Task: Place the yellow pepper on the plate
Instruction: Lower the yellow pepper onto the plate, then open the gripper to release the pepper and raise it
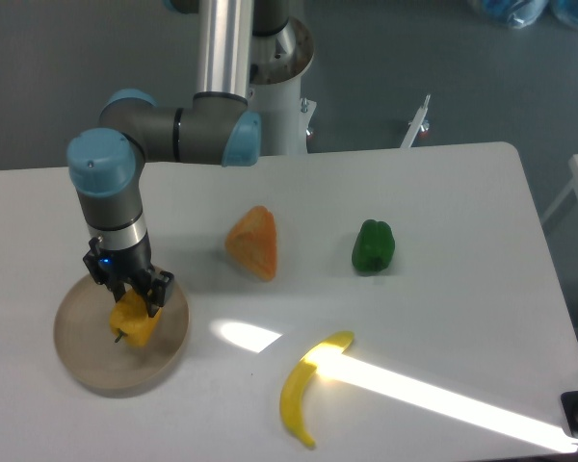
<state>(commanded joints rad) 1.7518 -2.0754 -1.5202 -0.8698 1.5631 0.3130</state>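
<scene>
Yellow pepper | stem down-left, tilted over plate | gripper clamped on it

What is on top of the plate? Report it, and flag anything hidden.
Over the plate is the yellow pepper, gripped by the gripper fingers. Whether the pepper touches the plate cannot be told; the patch of plate beneath it is covered. Leaving the pepper aside, nothing is on the plate.

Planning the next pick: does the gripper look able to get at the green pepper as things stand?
Probably yes, once it lets go: the gripper is shut on the yellow pepper over the plate, and the green pepper stands alone with nothing over it.
</scene>
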